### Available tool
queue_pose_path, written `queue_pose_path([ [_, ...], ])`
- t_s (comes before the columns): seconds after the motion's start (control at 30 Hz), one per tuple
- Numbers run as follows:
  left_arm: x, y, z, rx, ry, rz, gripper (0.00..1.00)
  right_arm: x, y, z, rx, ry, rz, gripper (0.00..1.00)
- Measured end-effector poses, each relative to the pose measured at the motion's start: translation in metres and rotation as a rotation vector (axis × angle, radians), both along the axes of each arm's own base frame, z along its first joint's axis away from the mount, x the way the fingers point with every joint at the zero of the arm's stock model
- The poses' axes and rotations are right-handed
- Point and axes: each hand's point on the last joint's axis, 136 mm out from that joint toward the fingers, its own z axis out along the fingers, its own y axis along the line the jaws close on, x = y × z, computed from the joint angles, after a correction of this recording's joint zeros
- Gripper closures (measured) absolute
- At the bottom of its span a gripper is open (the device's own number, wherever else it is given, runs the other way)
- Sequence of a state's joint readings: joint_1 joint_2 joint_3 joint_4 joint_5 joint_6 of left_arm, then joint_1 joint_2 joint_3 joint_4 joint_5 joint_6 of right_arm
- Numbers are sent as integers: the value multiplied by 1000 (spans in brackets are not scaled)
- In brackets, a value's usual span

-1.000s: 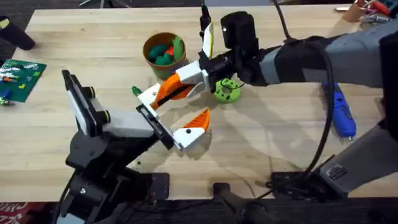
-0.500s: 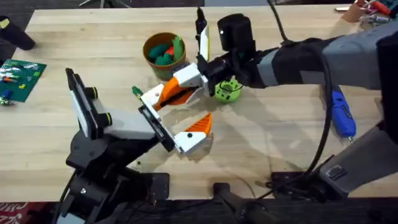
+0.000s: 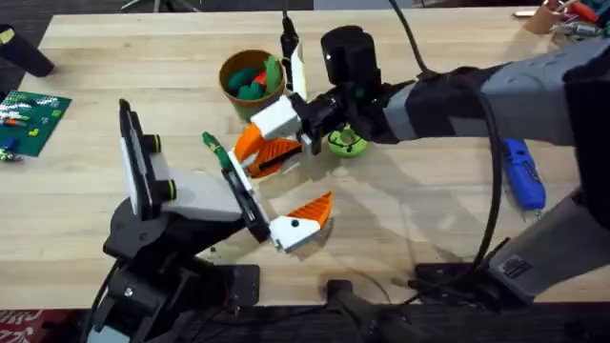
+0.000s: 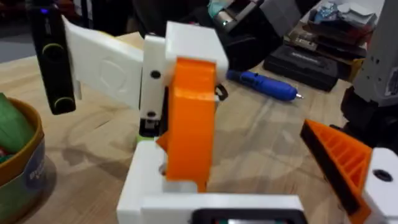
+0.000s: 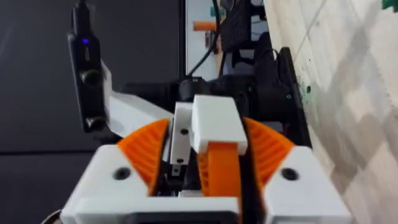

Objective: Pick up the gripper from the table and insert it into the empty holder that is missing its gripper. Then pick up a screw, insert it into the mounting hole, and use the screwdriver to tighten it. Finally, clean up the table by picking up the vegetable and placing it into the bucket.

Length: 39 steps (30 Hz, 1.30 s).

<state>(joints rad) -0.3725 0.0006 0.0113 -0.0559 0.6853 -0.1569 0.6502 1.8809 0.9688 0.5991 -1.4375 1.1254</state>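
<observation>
Pale wooden table (image 3: 429,219) | right tool (image 3: 272,143) clamps white-orange gripper (image 5: 214,143) | left tool (image 3: 300,221) spread wide

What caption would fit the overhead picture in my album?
Right tool holds the orange-and-white finger piece at the holder, near the bucket.

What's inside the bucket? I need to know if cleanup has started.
The bucket holds green pieces and a red-orange one. Whatever lies beneath them is covered, and its floor is hidden.
</observation>
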Motion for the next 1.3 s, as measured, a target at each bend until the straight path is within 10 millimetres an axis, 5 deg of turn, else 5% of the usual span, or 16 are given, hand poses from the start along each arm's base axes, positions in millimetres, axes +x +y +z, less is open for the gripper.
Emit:
queue_pose_path([
  [0.2, -1, 0, 0, 0, 0, -4, 13, 16, -9, 0, -6, 9, -44, 21],
  [0.67, 0, 0, 0, 0, 0, -3, 13, 54, -38, 1, 3, 6, -148, 10],
  [1.3, 26, 18, -1, 9, -2, 181, 12, 54, -44, 3, 23, 1, -128, 15],
])
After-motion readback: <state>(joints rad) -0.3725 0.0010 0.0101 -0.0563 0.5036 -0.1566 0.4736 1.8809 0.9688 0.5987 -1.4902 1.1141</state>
